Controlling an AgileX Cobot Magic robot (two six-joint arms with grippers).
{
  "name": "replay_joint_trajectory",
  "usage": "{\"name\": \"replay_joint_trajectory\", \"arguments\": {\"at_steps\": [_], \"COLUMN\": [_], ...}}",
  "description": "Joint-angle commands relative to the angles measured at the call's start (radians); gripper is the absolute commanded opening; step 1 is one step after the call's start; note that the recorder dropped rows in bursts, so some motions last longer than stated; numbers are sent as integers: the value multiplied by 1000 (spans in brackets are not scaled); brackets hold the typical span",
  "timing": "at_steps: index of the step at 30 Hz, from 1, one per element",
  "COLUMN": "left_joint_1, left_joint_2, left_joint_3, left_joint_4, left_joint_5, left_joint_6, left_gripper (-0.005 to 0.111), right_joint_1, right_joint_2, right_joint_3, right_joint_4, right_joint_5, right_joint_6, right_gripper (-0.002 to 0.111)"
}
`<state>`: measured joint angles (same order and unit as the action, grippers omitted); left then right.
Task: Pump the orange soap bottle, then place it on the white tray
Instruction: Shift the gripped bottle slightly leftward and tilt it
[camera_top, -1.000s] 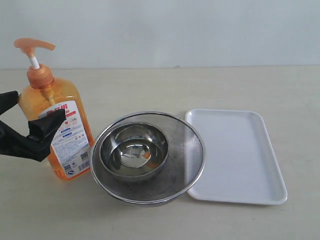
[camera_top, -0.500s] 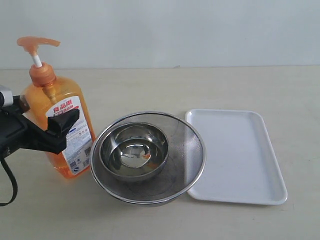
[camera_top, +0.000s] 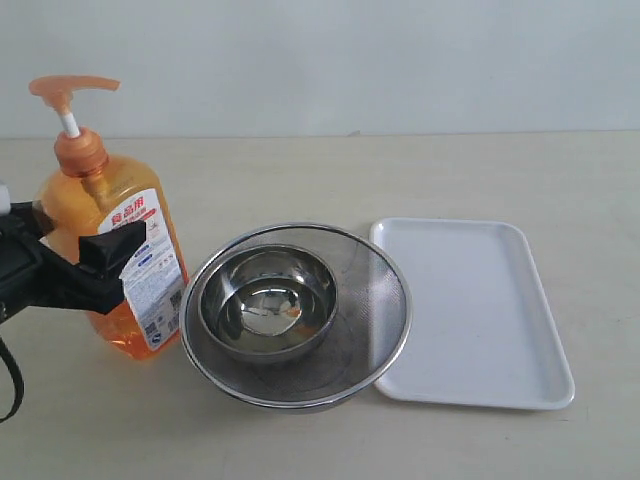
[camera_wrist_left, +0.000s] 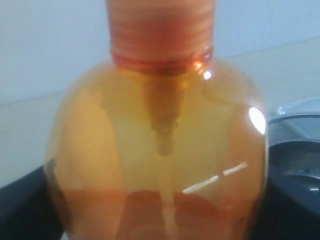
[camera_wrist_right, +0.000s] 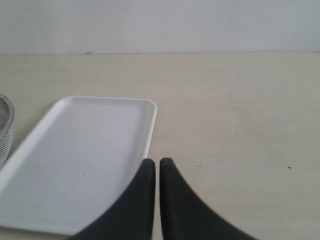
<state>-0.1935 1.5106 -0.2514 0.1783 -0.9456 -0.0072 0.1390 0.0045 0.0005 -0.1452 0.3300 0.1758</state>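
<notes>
The orange soap bottle (camera_top: 100, 205) stands at the left of the table, leaning slightly, with its pump head (camera_top: 72, 88) raised on the white stem. My left gripper (camera_top: 88, 242) is closing on the bottle's body at mid height, one black finger (camera_top: 112, 248) in front and one behind. In the left wrist view the bottle (camera_wrist_left: 160, 140) fills the frame, with dark fingers (camera_wrist_left: 20, 205) at both sides. The white tray (camera_top: 480, 310) lies empty at the right. My right gripper (camera_wrist_right: 157, 162) is shut on nothing, well above the table in front of the tray; the exterior view does not show it.
A steel bowl (camera_top: 268, 300) sits inside a wider mesh strainer bowl (camera_top: 378, 300) between the bottle and the tray, touching both. The strainer's rim (camera_wrist_left: 295, 117) shows close beside the bottle in the left wrist view. A pale wall stands behind the table.
My left gripper pushed in around the bottle and is closing on its body. The bottle twisted, shifted a little and now leans, with its label turned more to the right.
</notes>
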Motion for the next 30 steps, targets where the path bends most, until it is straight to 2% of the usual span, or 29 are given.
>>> {"name": "replay_joint_trajectory", "arguments": {"at_steps": [1,8,17,19,21,24,26,28,30], "left_joint_1": [3,3,3,3,3,3,3,3,3], "left_joint_2": [-98,-182,-182,-182,-182,-182,-182,-182,-182], "left_joint_3": [48,124,129,129,129,129,129,129,129], "left_joint_4": [-14,-14,-6,-2,20,67,82,82,83], "left_joint_5": [61,78,87,83,79,56,44,47,55], "left_joint_6": [-18,-112,-216,-221,-221,-224,-224,-224,-224], "left_gripper": [5,5,6,14,26,53,64,70,70], "right_joint_1": [-7,-7,-7,-7,-7,-7,-7,-7,-7], "right_joint_2": [-4,-4,-4,-4,-4,-4,-4,-4,-4], "right_joint_3": [-1,-1,-1,-1,-1,-1,-1,-1,-1], "right_joint_4": [1,1,1,1,1,1,1,1,1], "right_joint_5": [-8,-8,-8,-8,-8,-8,-8,-8,-8], "right_joint_6": [2,2,2,2,2,2,2,2,2], "right_gripper": [0,0,0,0,0,0,0,0,0]}}
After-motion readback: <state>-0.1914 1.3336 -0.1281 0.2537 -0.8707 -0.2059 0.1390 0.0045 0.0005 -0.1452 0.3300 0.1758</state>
